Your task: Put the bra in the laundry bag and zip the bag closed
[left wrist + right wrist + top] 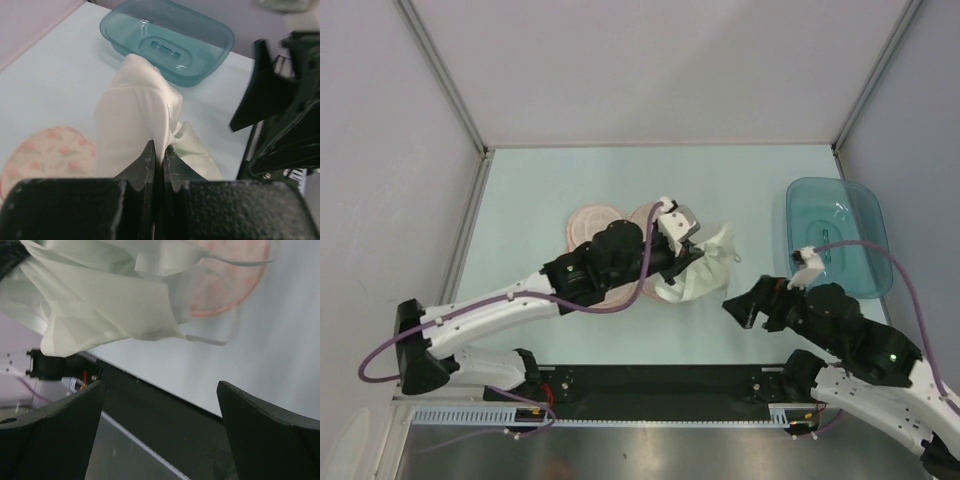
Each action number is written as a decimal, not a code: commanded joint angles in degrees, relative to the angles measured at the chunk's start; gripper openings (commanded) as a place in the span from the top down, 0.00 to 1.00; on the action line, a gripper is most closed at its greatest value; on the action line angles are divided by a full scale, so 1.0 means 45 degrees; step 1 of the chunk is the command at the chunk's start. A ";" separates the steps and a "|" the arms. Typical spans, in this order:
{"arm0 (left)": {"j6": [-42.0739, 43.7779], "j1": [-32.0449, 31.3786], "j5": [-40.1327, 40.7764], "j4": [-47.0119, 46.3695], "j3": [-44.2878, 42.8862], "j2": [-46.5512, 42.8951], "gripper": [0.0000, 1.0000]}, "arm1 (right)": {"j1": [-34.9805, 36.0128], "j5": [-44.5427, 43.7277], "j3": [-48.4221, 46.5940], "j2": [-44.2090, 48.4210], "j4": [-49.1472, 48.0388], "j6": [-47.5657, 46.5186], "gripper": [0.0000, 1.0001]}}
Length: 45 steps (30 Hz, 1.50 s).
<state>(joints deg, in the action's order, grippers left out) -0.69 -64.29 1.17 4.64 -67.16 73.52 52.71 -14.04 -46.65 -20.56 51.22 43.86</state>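
A: Which step is in hand?

B: Getting the bra (pixel 708 262) over to the bag (pixel 588 225), as I judge it; nothing is inside the bag yet and no zip work has begun

A: Who has the bra?

B: The left gripper (pixel 159 150); its fingers are pressed together on a fold of the white fabric, and the cloth rises in a peak above them; the rest hangs in the air above the table (pixel 540 200), just right of the bag and overlapping its right lobe

A: And the right gripper (pixel 160 387)?

B: Its fingers stand wide apart with nothing between them; it hovers near the front of the bra, low and to the right; the wrist view shows loose cloth and a thin strap ahead of it

A: Is the bag lying open?

B: I cannot tell; the left arm covers much of it; I see two peach lobes side by side with a small printed pattern; the teal tray (pixel 855 225) sits well apart at the right and plays no part

A: So what does the next move call for?

B: Probably carrying the fabric left until it is centred over one lobe, with the straps gathered in; the free gripper could lift the bag's flap or tuck in the hanging edge; loose cloth near the zip line would foul the closing later
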 commanded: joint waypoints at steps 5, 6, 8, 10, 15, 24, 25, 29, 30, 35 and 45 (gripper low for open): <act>-0.3068 0.0068 0.0969 -0.0776 0.3884 -0.2272 1.00 | 0.0317 0.4546 0.2962 -0.2501 -0.5538 0.1501 0.02; -0.3263 0.0068 0.1512 -0.0991 0.4256 -0.2332 1.00 | 0.0434 0.4546 0.3274 -0.2483 -0.6219 0.1794 0.03; -0.3849 0.0068 0.2061 -0.0993 0.5252 -0.2430 1.00 | 0.0513 0.4566 0.4018 -0.2618 -0.6693 0.2363 0.02; -0.4220 0.0068 0.3054 -0.0974 0.6031 -0.2450 0.99 | 0.0572 0.4391 0.4350 -0.2833 -0.6540 0.2500 0.02; -0.4826 0.0068 0.3822 -0.2104 0.7285 -0.2586 0.99 | 0.0630 0.4781 0.5365 -0.3575 -0.7941 0.3375 0.02; -0.5373 0.0068 0.3861 -0.3004 0.8575 -0.3778 0.99 | 0.2388 0.1286 0.7497 -0.4179 -1.2513 0.8611 0.08; -0.5374 0.0068 0.3842 -0.3024 0.8576 -0.3856 0.99 | 0.2466 0.1285 0.7477 -0.4897 -1.2767 0.8749 0.09; -0.5394 0.0068 0.3666 -0.3102 0.8615 -0.3934 1.00 | 0.2837 0.0934 0.7457 -0.6658 -1.4365 0.9121 0.09; -0.5413 0.0068 0.3589 -0.3122 0.8634 -0.3954 1.00 | 0.2896 0.0875 0.7477 -0.6972 -1.4661 0.9179 0.09; -0.5433 0.0068 0.3256 -0.3123 0.8673 -0.4032 1.00 | 0.2936 0.0953 0.7575 -0.8341 -1.6694 0.9239 0.12; -0.5491 0.0068 0.3392 -0.2829 0.8693 -0.4540 1.00 | 0.3794 -0.0198 0.7262 -0.4989 -1.3240 0.9219 0.12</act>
<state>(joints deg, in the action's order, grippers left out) -24.12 -64.29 16.51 -6.33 -28.05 54.74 68.10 -9.45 -12.16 -49.34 -13.82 84.42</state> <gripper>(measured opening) 0.090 0.875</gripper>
